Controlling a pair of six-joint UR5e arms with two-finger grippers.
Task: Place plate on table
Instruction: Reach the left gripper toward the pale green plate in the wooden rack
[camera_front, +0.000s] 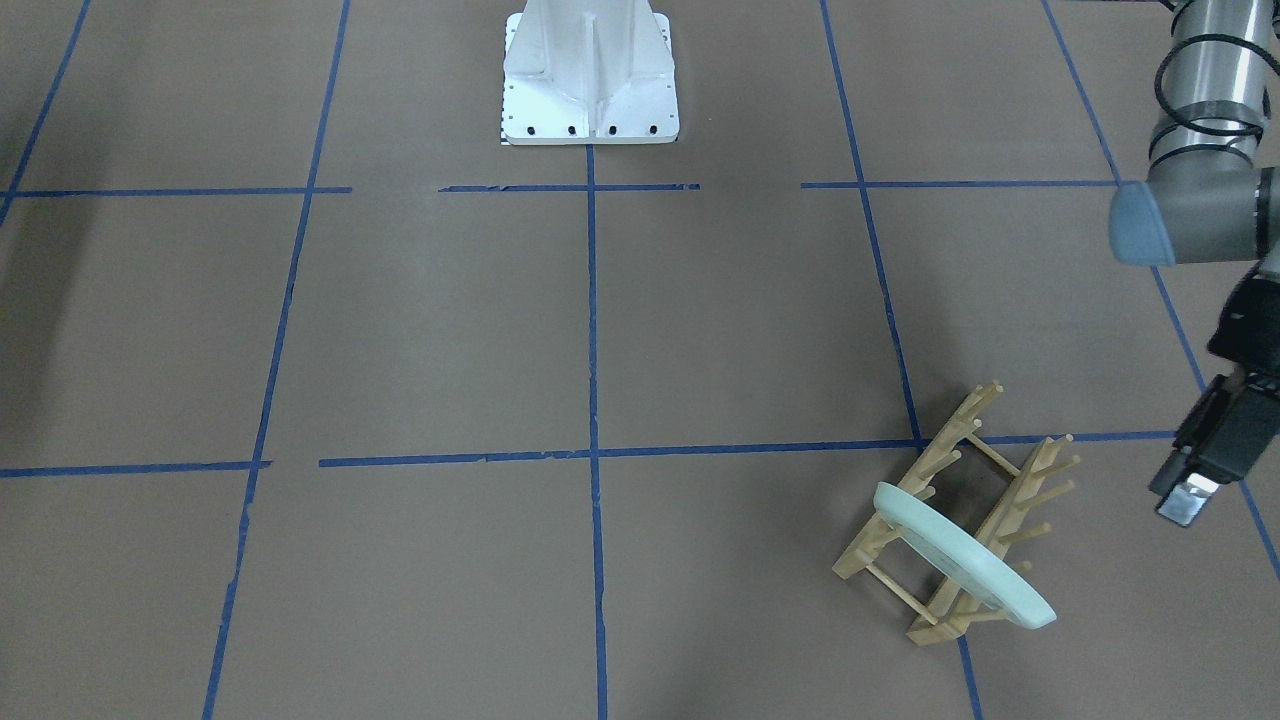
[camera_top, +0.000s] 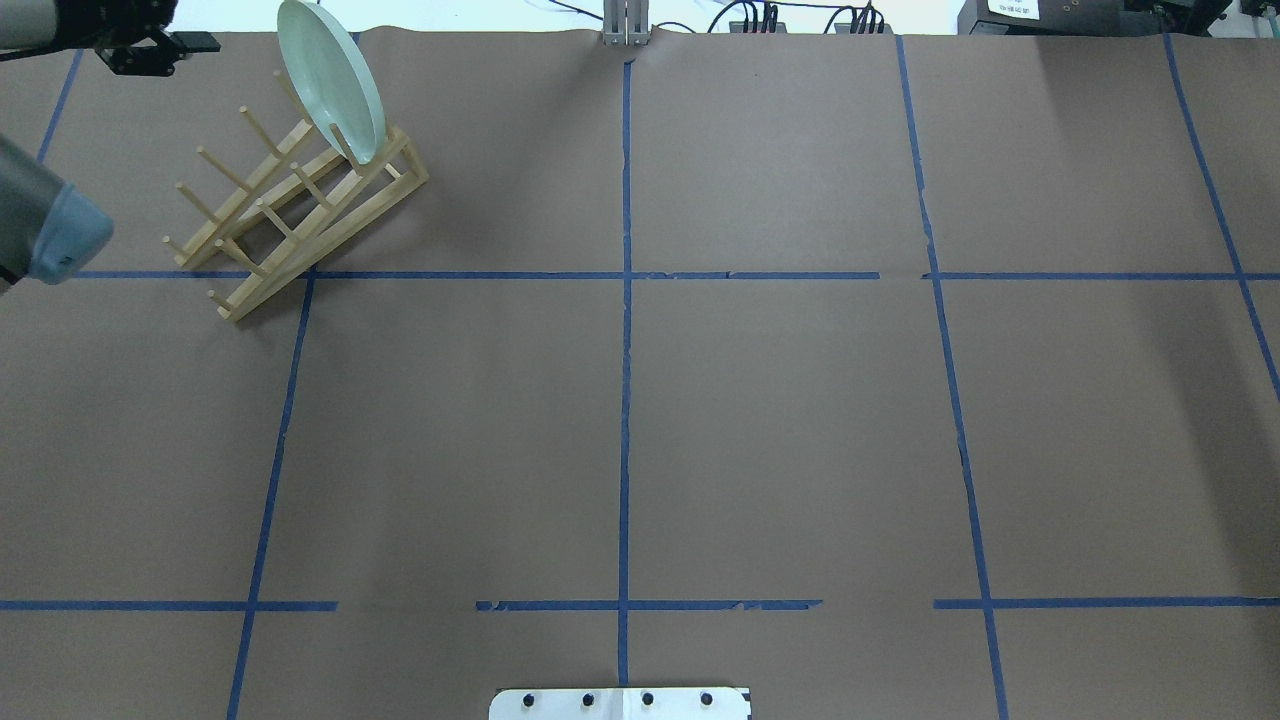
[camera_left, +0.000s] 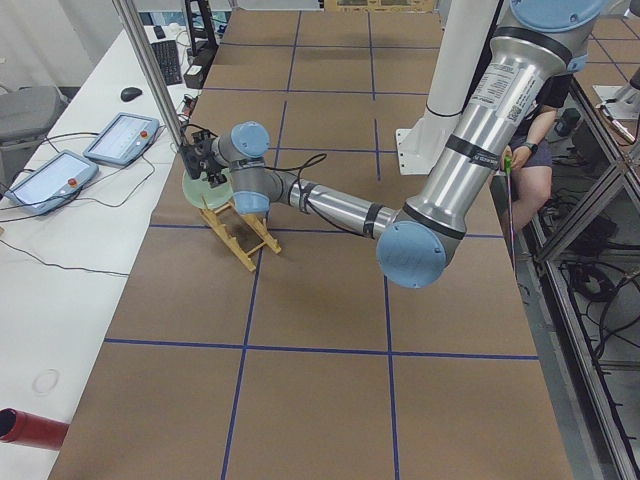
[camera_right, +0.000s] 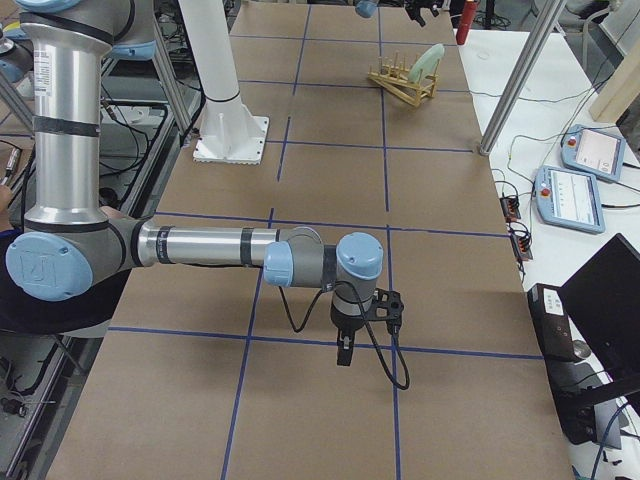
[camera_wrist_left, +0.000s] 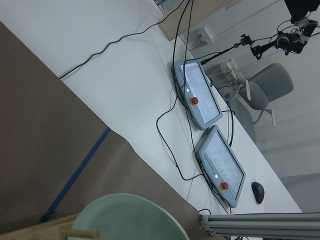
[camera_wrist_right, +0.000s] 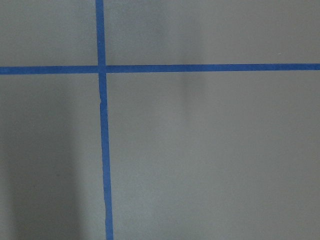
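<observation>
The overhead view looks forward and down from behind the white robot base (camera_top: 620, 703), taking in the whole table (camera_top: 780, 420). The front-facing view looks steeply down from the opposite side. Both share the plate (camera_top: 332, 85) in its wooden rack (camera_top: 330, 238). 2 side views look along the table from its ends, farther back. The left wrist camera sits close above the plate's rim, facing 2 touchscreen pendants (camera_wrist_left: 199, 95). The right wrist camera looks straight down at blue tape lines (camera_wrist_right: 102, 150).

There is 1 table (camera_front: 420, 330), and on it 1 plate (camera_front: 965, 555) and 1 wooden rack (camera_front: 1012, 505), both near the left gripper (camera_front: 1183, 500). Grippers number 2; the right gripper (camera_right: 345, 355) is well apart from both. Beyond the left gripper lie 2 touchscreen pendants (camera_wrist_left: 200, 95) and 1 mouse (camera_wrist_left: 258, 192). There is 1 white base (camera_front: 590, 75).
</observation>
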